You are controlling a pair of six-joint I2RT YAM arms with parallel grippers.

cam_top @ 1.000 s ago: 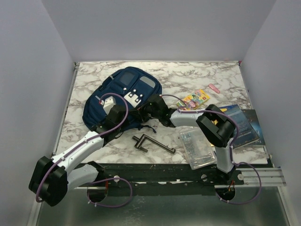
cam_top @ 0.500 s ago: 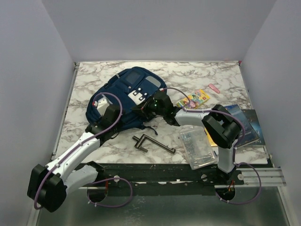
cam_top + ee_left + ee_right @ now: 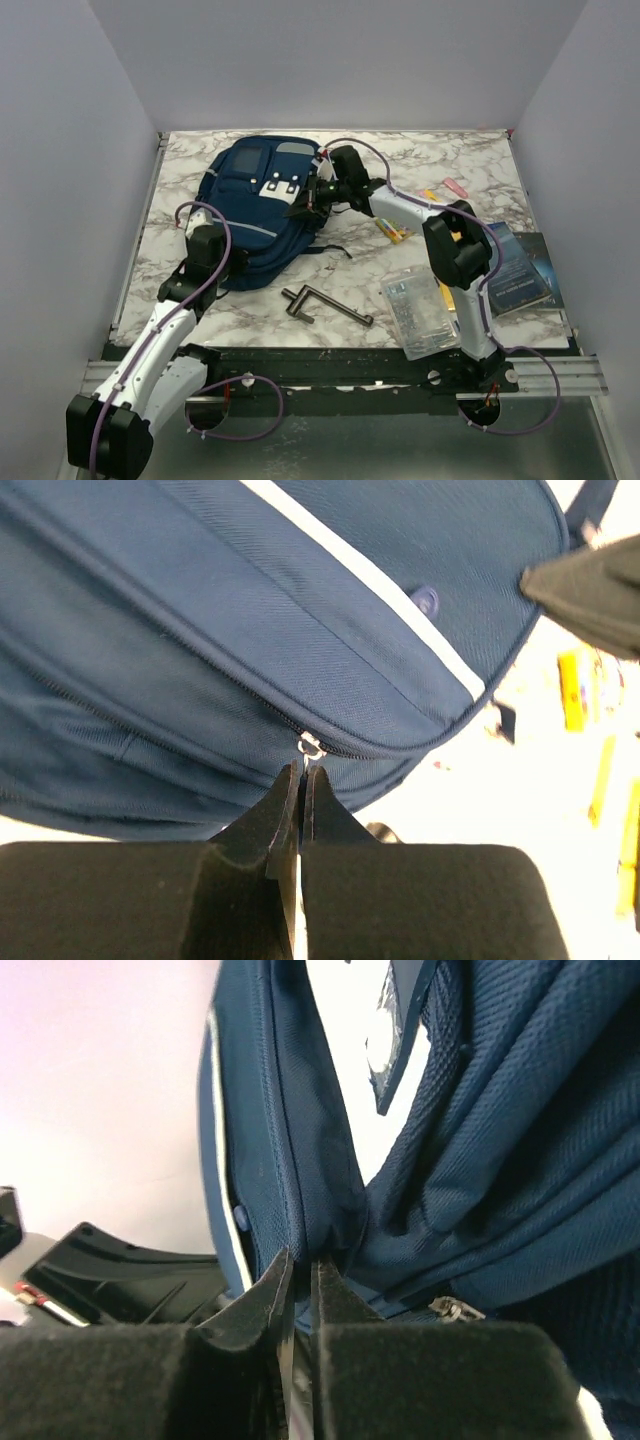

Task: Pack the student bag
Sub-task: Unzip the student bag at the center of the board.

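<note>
Since a second ago, the large navy blue fabric student bag (image 3: 255, 195) with grey trim stripes is shifted only slightly at the back-left of the white marbled table (image 3: 420, 160). Left jaws are brought from part-open to closed.

Left gripper (image 3: 301, 770): jaws are pressed flat together, and the small silver zipper pull (image 3: 310, 746) appears pinched at the very tips, on the bag's near-left edge.

Right gripper (image 3: 298, 1260): jaws are closed on a fold of bag seam at its right edge.

Zip looks shut along the visible run.

Black metal T-shaped tool (image 3: 322, 303) and clear plastic box (image 3: 418, 312) are seen near the front edge, unpacked.

Risk: pull is held by tips only, so it can be lost if tugged off the zip line. Slider can be jammed by bunched fabric if right-side tension is dropped.
</note>
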